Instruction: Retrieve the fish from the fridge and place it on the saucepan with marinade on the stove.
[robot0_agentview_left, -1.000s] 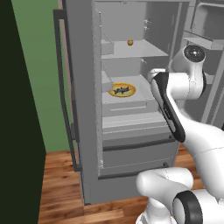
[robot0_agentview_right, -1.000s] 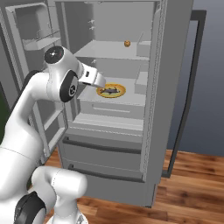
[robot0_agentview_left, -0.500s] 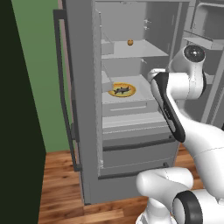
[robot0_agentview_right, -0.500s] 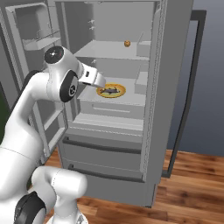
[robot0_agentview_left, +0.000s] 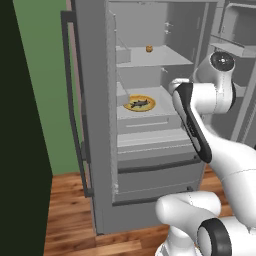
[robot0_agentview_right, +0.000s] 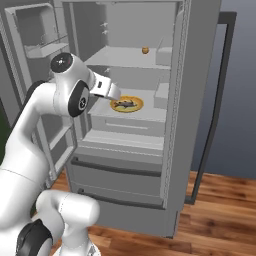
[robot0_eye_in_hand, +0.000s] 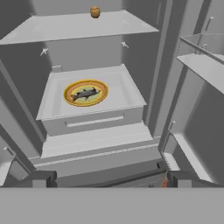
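Fish (robot0_eye_in_hand: 85, 93) is lying on the orange-yellow plate (robot0_eye_in_hand: 70, 99), which is sitting in the fridge (robot0_agentview_left: 95, 150) on a middle shelf (robot0_eye_in_hand: 127, 94). You are looking at the tool (robot0_eye_in_hand: 109, 178) hanging in front of that shelf with its 2 fingers spread wide, gripping nothing. 1 small orange ball (robot0_eye_in_hand: 95, 12) is resting on the shelf above.
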